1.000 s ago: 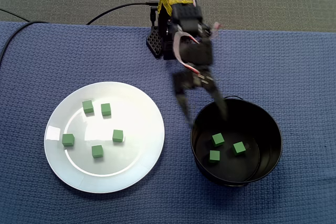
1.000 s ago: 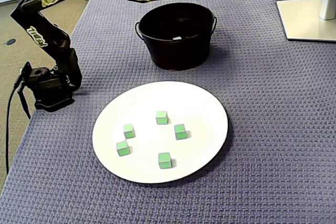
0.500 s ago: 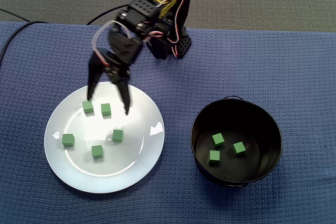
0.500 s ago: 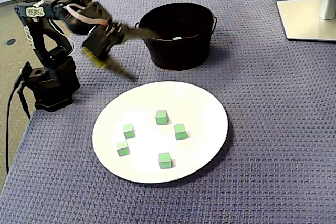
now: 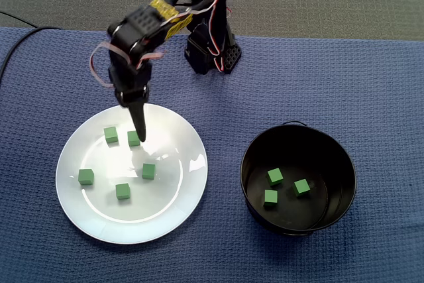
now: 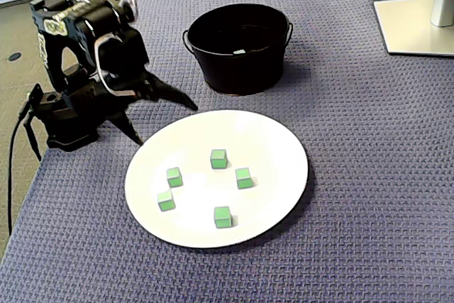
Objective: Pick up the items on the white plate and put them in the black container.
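While your gripper (image 6: 167,124) hangs wide open by the white plate (image 6: 278,145)'s far edge, five green cubes (image 6: 218,159) lie on it.

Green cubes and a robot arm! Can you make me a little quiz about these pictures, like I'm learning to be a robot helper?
1. How many green cubes lie on the white plate?
2. True or false: the black container is empty.
3. The fingers are:
A) shut on a cube
B) spread open, holding nothing
C) down inside the container

Key:
1. Five.
2. False: three green cubes lie in it.
3. B.
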